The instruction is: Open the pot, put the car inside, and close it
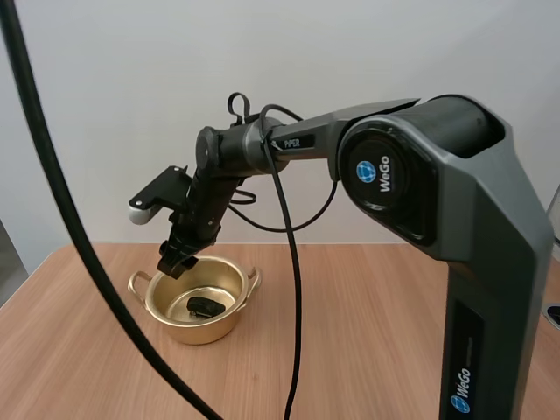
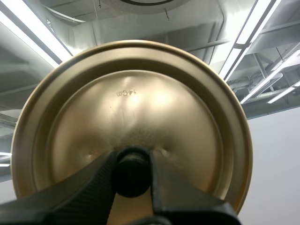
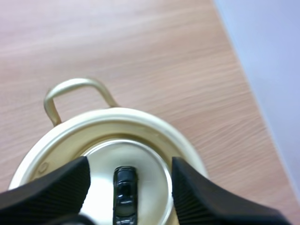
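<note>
While the pot (image 1: 206, 330) stands open on the wooden table (image 1: 385, 341), left of centre in the lower half of the high view, the small dark car (image 1: 205, 306) already lies on its bottom. The right gripper (image 1: 178, 260) hangs just over the pot's left rim, above and a little to the right of the looped handle (image 1: 138, 282) on that side, and points down into the pot. Seen from the right wrist, its two fingers (image 3: 51, 187) stand well apart with their ribbed inner faces turned to each other, pinching nothing. The car shows between them, down on the shiny floor of the pot and clear of both. The pot's gold rim and one handle show beyond the fingertips, with bare table around them.

The left gripper (image 2: 132, 161) has the lid (image 2: 140, 93) — its fingertips are closed from both sides on the black knob (image 2: 132, 173) at the lid's middle. The lid is round and gold, its knob side turned toward the left wrist camera, with a small stamped mark just beyond the knob.
</note>
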### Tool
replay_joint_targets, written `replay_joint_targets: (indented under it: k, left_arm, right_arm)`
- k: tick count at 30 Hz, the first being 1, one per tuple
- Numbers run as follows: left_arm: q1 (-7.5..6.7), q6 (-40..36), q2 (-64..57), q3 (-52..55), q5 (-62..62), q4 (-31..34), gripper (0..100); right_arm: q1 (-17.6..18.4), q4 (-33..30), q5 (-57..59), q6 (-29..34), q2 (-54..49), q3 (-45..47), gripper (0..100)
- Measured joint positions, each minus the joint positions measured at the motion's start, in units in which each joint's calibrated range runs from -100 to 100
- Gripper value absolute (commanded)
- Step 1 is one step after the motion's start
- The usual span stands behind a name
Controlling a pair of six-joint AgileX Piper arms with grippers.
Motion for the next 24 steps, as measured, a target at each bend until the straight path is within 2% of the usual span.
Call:
replay_joint_targets:
  k: [1, 3, 4, 12, 18, 24]
  left_arm:
    - [0.0, 0.0, 0.0, 0.0, 0.18, 0.0, 0]
    - [0.0, 0.65, 0.0, 0.0, 0.39, 0.0, 0]
    - [0.0, 0.91, 0.0, 0.0, 0.56, 0.0, 0]
    - [0.0, 0.91, 0.0, 0.0, 0.71, 0.0, 0]
    - [0.0, 0.91, 0.21, 0.0, 2.09, 0.0, 0]
    - [0.0, 0.91, 1.75, 0.0, 3.03, 0.0, 0]
  right_arm:
    - [-0.16, 0.0, -0.4, 0.11, -1.64, 0.0, 41]
    - [-1.05, 0.0, -1.56, 0.86, -5.32, 0.0, 2]
    - [-1.44, 0.0, -1.96, 1.25, -6.74, 0.0, 0]
    - [-7.72, 0.0, -6.13, 2.65, -19.82, 0.0, 0]
    - [-15.26, 0.35, -14.45, 8.54, -30.44, 0.58, 0]
    - [-22.16, 1.0, -25.2, 9.22, -38.57, 6.77, 0]
